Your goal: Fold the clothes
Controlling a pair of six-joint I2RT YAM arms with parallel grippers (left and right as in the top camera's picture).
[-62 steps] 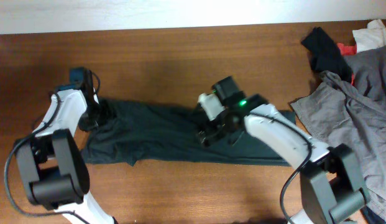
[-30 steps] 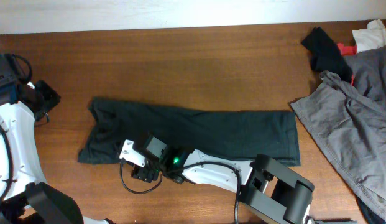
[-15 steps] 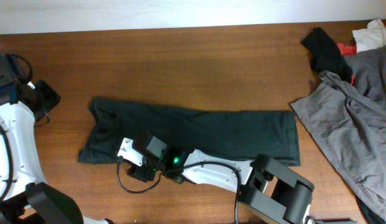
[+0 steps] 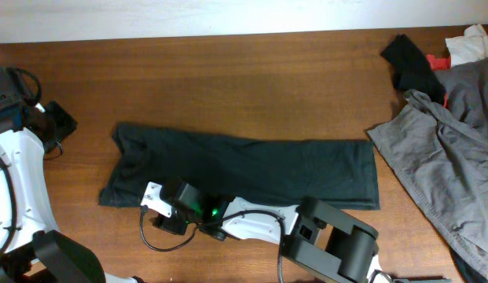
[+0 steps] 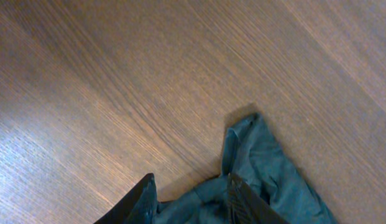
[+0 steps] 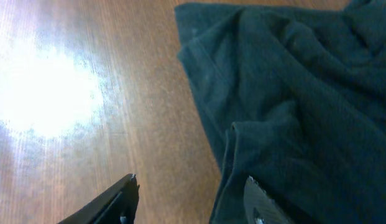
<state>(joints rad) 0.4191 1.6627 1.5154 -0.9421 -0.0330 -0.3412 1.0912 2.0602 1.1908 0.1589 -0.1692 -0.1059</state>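
Note:
The clothes (image 4: 251, 169) lie as a long dark blackish-green strip across the middle of the table. My right gripper (image 4: 155, 211) is low at the strip's front left edge. In the right wrist view my right gripper (image 6: 191, 180) is open: one finger (image 6: 121, 198) is over bare wood, the other finger (image 6: 260, 202) over the clothes (image 6: 292, 81), whose edge runs between them. My left gripper (image 4: 59, 126) is at the far left, apart from the strip. In the left wrist view my left gripper (image 5: 191, 180) is open, with a corner of the clothes (image 5: 267, 180) seen past its fingertips.
A light grey garment (image 4: 456, 157) is heaped at the right edge. Behind it lie a small black cloth (image 4: 412, 63), a red scrap (image 4: 438, 60) and a white piece (image 4: 471, 43). The table's far edge (image 4: 228, 35) runs along the top.
My right gripper has moved a long way to the left, from the middle of the strip to its front left edge, and its jaws have narrowed. The left arm and the clothes have not moved over the last second.

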